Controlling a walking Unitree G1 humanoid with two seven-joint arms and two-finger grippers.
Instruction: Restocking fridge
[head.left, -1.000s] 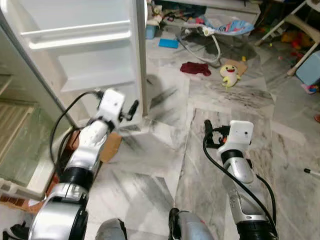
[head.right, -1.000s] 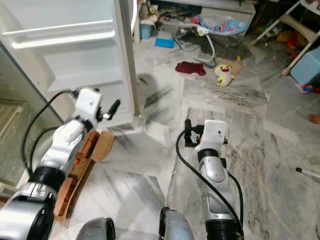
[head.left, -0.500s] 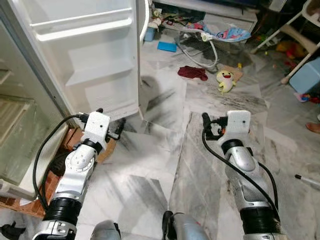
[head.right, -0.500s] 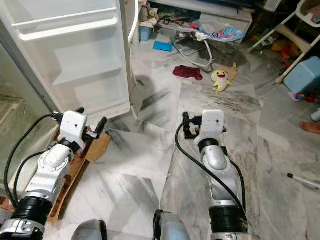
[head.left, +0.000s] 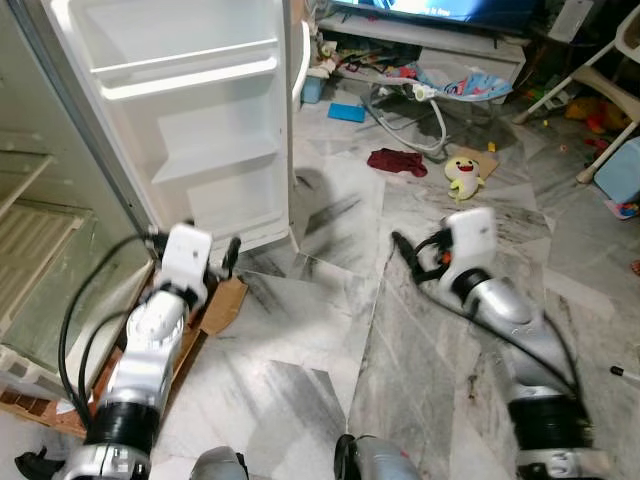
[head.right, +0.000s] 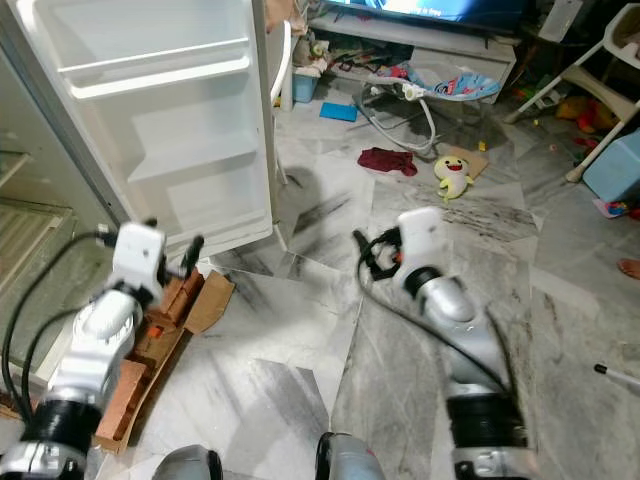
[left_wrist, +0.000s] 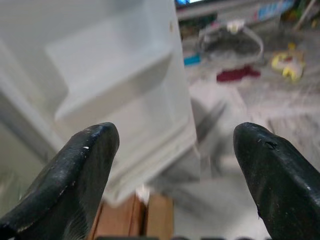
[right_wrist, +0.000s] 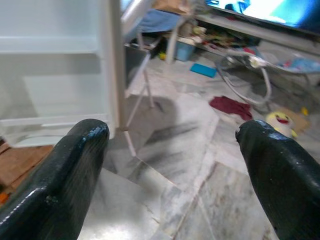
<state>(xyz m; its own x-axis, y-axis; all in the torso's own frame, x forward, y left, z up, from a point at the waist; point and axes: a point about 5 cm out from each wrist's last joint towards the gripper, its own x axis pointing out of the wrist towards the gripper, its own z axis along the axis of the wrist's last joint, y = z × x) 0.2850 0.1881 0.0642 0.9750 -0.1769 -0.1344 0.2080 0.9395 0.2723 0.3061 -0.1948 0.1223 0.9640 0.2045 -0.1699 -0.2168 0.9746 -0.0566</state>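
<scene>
The fridge door stands swung open, its white shelves bare, above a marble floor. The left tool hovers low near the door's bottom edge, beside flattened cardboard and bricks; its fingers are spread wide apart and hold nothing. The right tool hangs over the floor's middle, fingers likewise wide apart and empty. Toward the floor's far edge lie a red cloth and a yellow plush toy.
</scene>
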